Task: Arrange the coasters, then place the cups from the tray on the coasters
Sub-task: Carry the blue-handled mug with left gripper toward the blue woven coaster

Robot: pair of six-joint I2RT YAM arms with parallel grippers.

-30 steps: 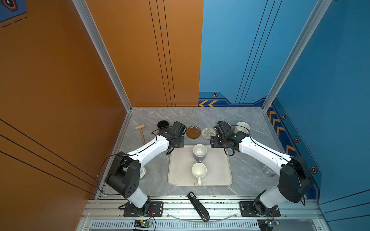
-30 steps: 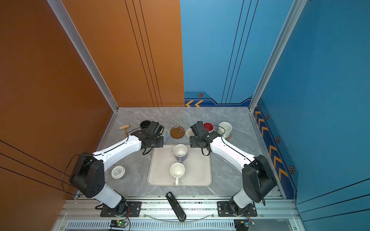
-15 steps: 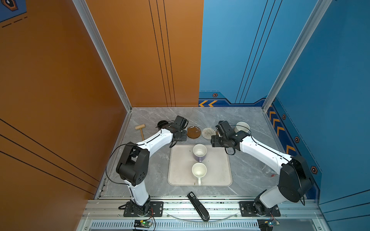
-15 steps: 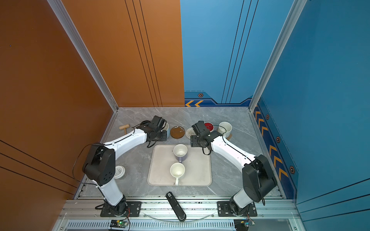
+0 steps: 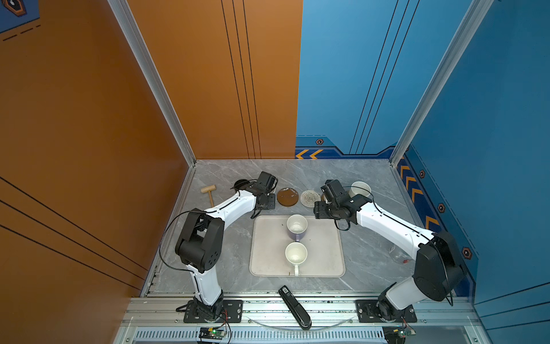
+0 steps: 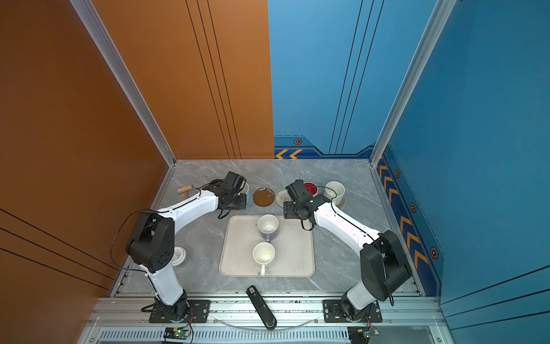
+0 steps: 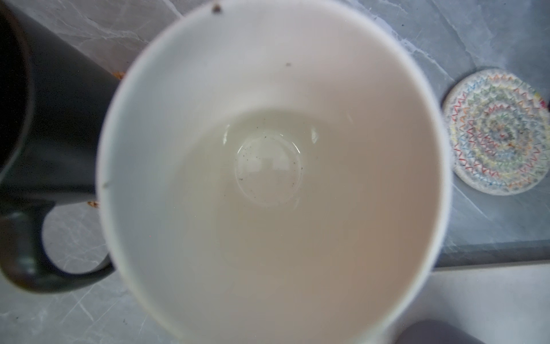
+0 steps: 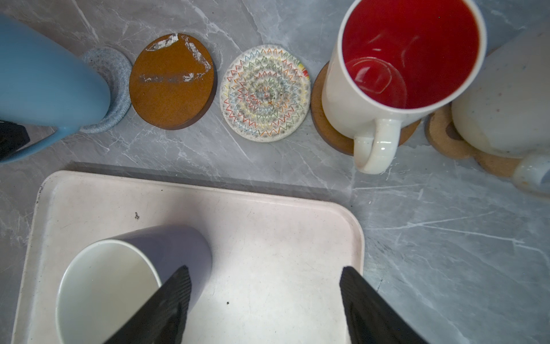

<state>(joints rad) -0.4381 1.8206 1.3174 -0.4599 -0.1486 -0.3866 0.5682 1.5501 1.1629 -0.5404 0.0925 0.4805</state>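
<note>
Two mugs stand on the cream tray [image 5: 324, 256], at the centre of both top views. The lavender mug [image 5: 296, 229] is at the tray's upper middle, and the plain white mug [image 5: 295, 253] is just below it, handle toward the lower edge of the frame.

Four mugs stand off the tray, in a row across the upper part of the surface [image 5: 367, 268]:
- Black mug [image 5: 241, 183]: left end of the row. What lies under it cannot be told.
- Light blue mug [image 8: 50, 74]: on the grey crocheted coaster [image 8: 119, 74].
- Mug with red inside [image 8: 410, 50]: on a brown disc [image 8: 324, 119].
- Speckled cream mug [image 5: 360, 188]: on the paw-shaped coaster [image 8: 446, 143], right end of the row.

Two coasters lie bare in the middle of the row, just beside each other: a scuffed brown disc [image 5: 287, 196] and a white crocheted round [image 5: 310, 198] with coloured zigzag stitching.

Left tool [image 5: 265, 203]: at the light blue mug, just left of the scuffed disc in a top view. The mug's white inside fills its wrist view and the fingers are hidden, so whether it pinches the mug cannot be told.

Right tool [image 8: 264, 274]: spread wide and empty, over the tray's upper right part, close beside the lavender mug.

Step in hand, as judged: cup placing is two-thirds done. The light blue mug is being settled, and the lavender mug is next.

Next move calls for the right tool to shift onto the lavender mug's wall or handle, close firmly and lift clear of the tray rim. It should then set the mug centred on a bare coaster without nudging the red-inside mug.
</note>
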